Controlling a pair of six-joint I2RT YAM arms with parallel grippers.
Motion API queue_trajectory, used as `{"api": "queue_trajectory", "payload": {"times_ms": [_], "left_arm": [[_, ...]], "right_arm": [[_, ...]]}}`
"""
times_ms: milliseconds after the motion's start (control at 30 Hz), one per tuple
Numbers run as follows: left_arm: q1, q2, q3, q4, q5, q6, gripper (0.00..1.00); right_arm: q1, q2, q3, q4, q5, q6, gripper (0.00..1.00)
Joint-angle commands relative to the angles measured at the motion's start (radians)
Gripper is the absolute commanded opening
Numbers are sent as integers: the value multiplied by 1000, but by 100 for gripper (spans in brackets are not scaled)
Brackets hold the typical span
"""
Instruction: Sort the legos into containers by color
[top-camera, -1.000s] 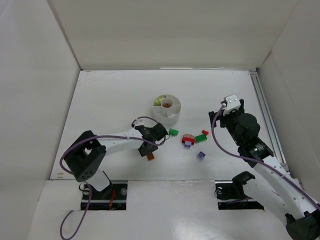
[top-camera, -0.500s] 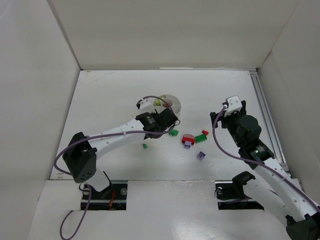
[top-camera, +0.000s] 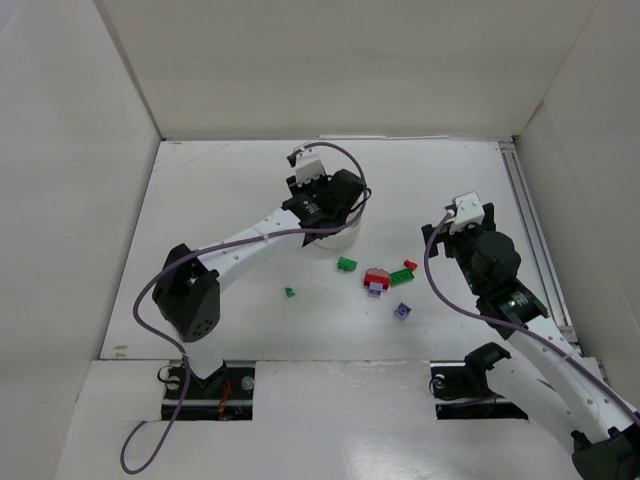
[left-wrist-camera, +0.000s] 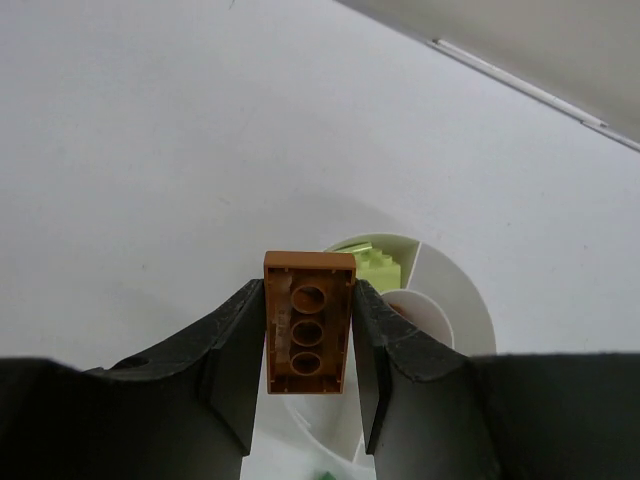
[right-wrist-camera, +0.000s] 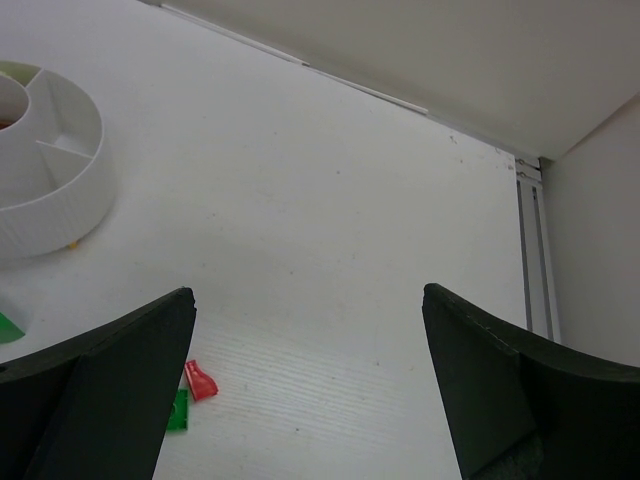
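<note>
Left gripper pinches a small orange-brown studded plastic brick above the edge of the round white compartmented plastic dish, likely lining up a colour-matched drop. Right gripper has fingers spread and empty, right of the dish.

the dish — mostly hidden under the left arm from above.

A white table is closed in by plain white panels: a back wall, a left wall and a right wall. A thin rail runs along the right edge of the table. The light is soft and even, with weak shadows.
</note>
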Motion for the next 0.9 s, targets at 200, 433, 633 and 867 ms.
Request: {"api": "queue_trajectory", "payload": {"times_ms": [200, 433, 633, 867], "left_arm": [[2, 39, 11, 394, -51, 310, 23], [2, 112, 32, 450, 7, 332, 25], [2, 169, 61, 450, 39, 314, 25], [2, 169, 46, 448, 39, 275, 27]], "right_arm": [[-13, -15, -1, -12, 75, -5, 100], [-13, -33, -1, -21, 85, -5, 100], [-13, -42, -1, -30, 85, -5, 100], [-13, -42, -1, -30, 94, -5, 100]]}}
